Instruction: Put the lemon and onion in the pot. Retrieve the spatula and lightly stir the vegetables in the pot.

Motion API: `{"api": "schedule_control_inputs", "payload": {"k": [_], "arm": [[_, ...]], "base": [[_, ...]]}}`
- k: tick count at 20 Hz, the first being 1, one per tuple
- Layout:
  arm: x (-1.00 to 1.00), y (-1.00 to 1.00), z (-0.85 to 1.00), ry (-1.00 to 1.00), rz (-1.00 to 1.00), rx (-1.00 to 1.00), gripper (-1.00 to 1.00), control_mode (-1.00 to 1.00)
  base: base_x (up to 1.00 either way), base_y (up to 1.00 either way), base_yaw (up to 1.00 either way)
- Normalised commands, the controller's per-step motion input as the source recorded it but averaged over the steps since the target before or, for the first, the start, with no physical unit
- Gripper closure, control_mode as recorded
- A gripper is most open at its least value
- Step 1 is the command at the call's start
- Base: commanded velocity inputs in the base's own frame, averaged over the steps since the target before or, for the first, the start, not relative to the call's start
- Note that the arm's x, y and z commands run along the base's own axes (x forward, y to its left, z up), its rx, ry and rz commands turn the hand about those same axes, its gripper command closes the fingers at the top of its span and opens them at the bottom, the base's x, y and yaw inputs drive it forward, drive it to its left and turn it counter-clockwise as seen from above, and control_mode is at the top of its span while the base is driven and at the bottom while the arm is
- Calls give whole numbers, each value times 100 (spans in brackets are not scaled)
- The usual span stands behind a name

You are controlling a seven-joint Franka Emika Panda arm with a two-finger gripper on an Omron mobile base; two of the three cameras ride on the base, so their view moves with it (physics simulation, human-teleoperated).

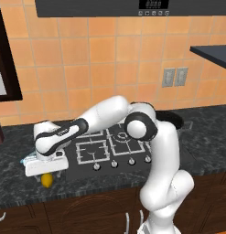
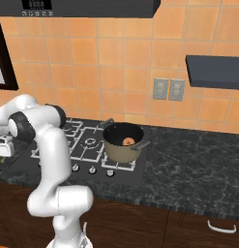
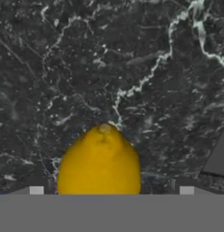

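The white arm rises from the base, bends at a dark elbow joint and reaches out low to its left, forearm near level. The gripper hangs from the wrist, pointing straight down. Its jaws stand wide apart, the two fingertips showing far apart in the hand view

The lemon, a bright yellow oval, lies on the dark speckled table at about 8 o'clock from the stove, its stem nub showing in the hand view. The onion, small and orange-brown, sits inside the pot, a squat tan pot with dark rim, upright on the stove's right side.
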Motion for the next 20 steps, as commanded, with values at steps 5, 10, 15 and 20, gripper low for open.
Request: {"api": "schedule_control_inputs", "payload": {"k": [5,10,15,20], "arm": [[1,3,-28,-7,-5,0,-100,-100],[-25,-30,-3,-4,-6,0,100,-100],[-32,-42,13,-11,-7,1,100,-100],[-3,-94,92,-24,4,4,100,-100]], "base": [[0,0,0],[0,0,0],[0,0,0],[0,0,0]]}}
